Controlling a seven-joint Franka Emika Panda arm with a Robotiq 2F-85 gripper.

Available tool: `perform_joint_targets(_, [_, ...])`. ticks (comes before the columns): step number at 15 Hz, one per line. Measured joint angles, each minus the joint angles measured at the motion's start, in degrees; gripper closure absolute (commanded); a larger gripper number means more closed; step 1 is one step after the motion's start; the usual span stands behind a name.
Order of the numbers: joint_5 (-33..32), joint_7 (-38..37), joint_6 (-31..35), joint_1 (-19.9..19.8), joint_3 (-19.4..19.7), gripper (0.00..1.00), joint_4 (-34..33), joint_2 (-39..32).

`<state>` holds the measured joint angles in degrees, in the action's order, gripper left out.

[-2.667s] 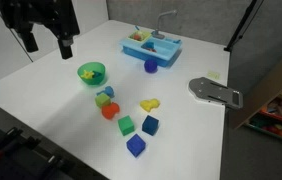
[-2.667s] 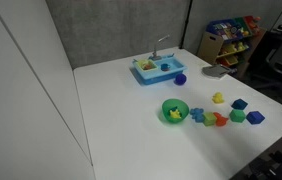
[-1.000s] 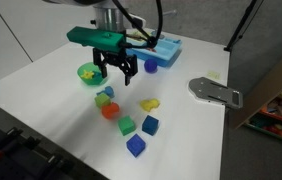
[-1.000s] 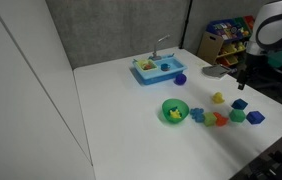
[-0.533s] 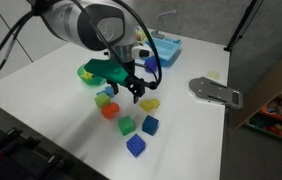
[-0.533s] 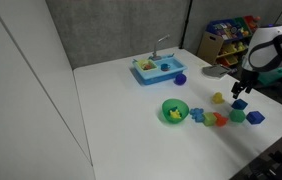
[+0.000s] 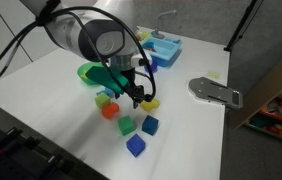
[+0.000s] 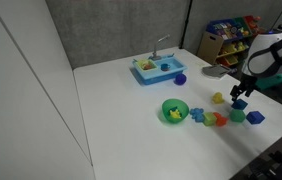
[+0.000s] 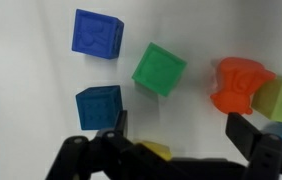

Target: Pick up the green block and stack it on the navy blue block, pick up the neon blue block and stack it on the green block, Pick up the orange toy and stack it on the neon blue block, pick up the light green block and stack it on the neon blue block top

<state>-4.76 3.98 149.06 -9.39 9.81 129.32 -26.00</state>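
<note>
In the wrist view the green block (image 9: 159,69) lies just beyond my open gripper (image 9: 179,135), with a yellow toy peeking out between the jaws. The navy blue block (image 9: 99,105) sits by the left finger and the neon blue block (image 9: 98,34) is farther off. To the right are the orange toy (image 9: 241,84) and the light green block (image 9: 281,100) at the frame edge. In an exterior view the gripper (image 7: 133,93) hovers over the cluster: green block (image 7: 127,125), navy blue block (image 7: 151,125), neon blue block (image 7: 135,146), orange toy (image 7: 110,111), light green block (image 7: 103,98).
A yellow toy (image 7: 151,103) lies right below the gripper and peeks from under it (image 9: 156,150). A green bowl (image 7: 89,72), a purple ball (image 7: 151,66) and a blue toy sink (image 7: 161,47) stand behind. A grey flat tool (image 7: 216,92) lies near the table's edge.
The arm came down from high up over the cluster of blocks. The gripper stayed open and the blocks did not move.
</note>
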Motion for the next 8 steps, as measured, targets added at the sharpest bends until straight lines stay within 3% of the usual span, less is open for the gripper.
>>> perform_joint_targets(5, [-0.02,0.00,1.05,-0.10,0.29,0.00,1.06,-1.32])
perform_joint_targets(8, [-0.02,0.00,5.46,-0.20,0.50,0.00,2.04,-3.13])
